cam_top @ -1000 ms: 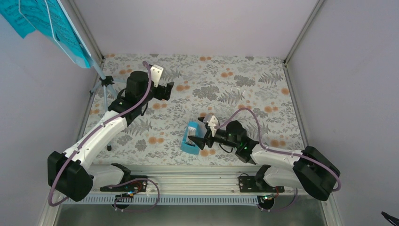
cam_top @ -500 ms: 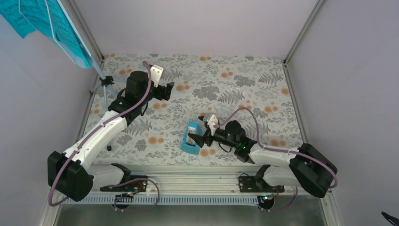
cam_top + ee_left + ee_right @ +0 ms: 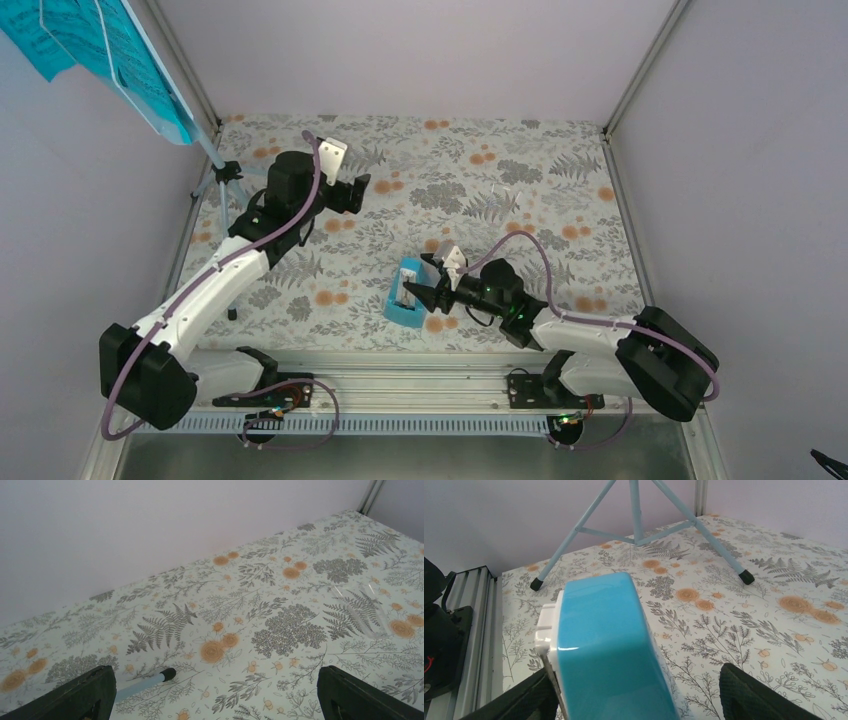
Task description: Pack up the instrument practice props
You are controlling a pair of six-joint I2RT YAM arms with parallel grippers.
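The blue metronome (image 3: 405, 294) stands upright on the floral table near the front middle. My right gripper (image 3: 424, 291) is open, with its jaws on either side of the metronome. In the right wrist view the metronome (image 3: 609, 645) fills the space by the left finger (image 3: 521, 700). The right finger (image 3: 756, 695) stands well apart from it. The pale blue music stand (image 3: 222, 172) stands at the far left with turquoise sheet-music pages (image 3: 95, 45) on its desk. My left gripper (image 3: 352, 190) is open and empty above the table. A stand leg tip (image 3: 150, 680) shows near its left finger (image 3: 75, 697).
The stand's tripod legs (image 3: 639, 522) spread across the table behind the metronome. Grey walls close in the left, back and right. The metal rail (image 3: 400, 375) with the arm bases runs along the front edge. A faint clear item (image 3: 361, 607) lies on the table.
My right gripper has shifted slightly at the metronome and stays open around it. The left arm and the stand have not moved.
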